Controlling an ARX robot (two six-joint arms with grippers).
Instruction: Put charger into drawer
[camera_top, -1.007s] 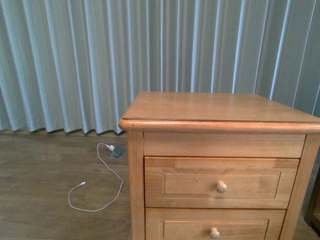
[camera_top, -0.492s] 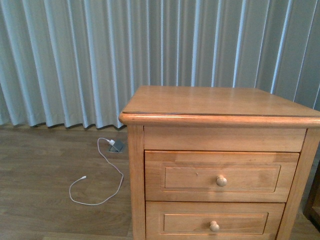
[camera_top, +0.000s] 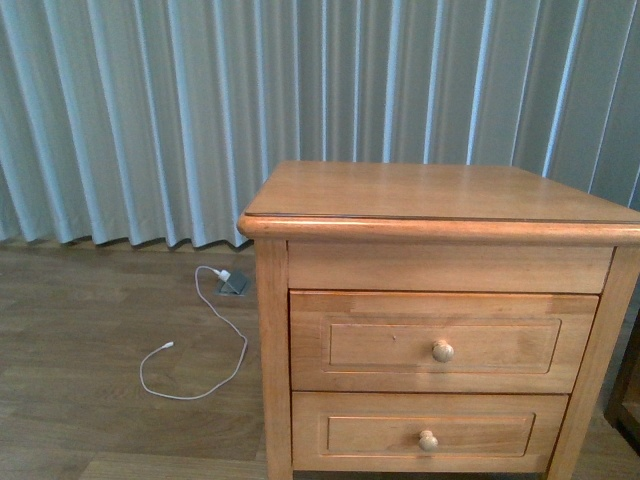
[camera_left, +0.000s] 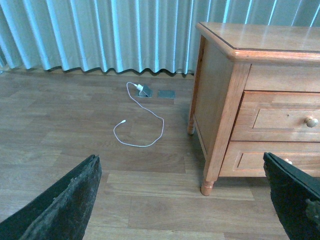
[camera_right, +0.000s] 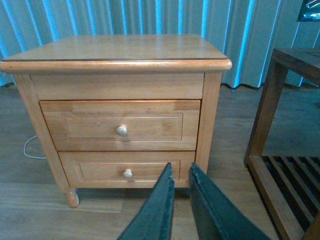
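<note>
A wood-plank floor (camera_top: 90, 330) runs back to a wall of pale grey-blue pleated curtains (camera_top: 200, 110), and a light-brown wooden nightstand (camera_top: 440, 200) stands in front of them.

The drawer (camera_top: 440, 340), the taller upper one with a recessed panel and one round pale knob (camera_top: 442, 350), is pushed fully in, its front flush with the frame, so nothing of its inside shows. The charger is on the floor to the left of the nightstand: it is not on the nightstand's top and not in either gripper. Below the upper drawer sits the shorter lower drawer (camera_top: 428, 432), also pushed in, with its own small knob. The top of the nightstand is bare wood with a faint sheen.

On the floor to the left of the nightstand, near the curtain hem, the charger's long thin white cable (camera_top: 215, 340) loops across the planks; one end with a small white adapter rests at a grey floor socket (camera_top: 234, 284), and the other end lies free. In the left wrist view a second grey plate (camera_left: 166, 93) lies just beside that socket.

The left gripper (camera_left: 180, 200) has its two dark fingers (camera_left: 65, 200) spread wide apart, with only floor between them. The right gripper (camera_right: 180, 200) has its fingers (camera_right: 152, 212) drawn narrow, a thin gap between them and nothing held, in front of the lower drawer. To the right of the nightstand stands a darker wooden table (camera_right: 290, 125) with a slatted lower shelf.
</note>
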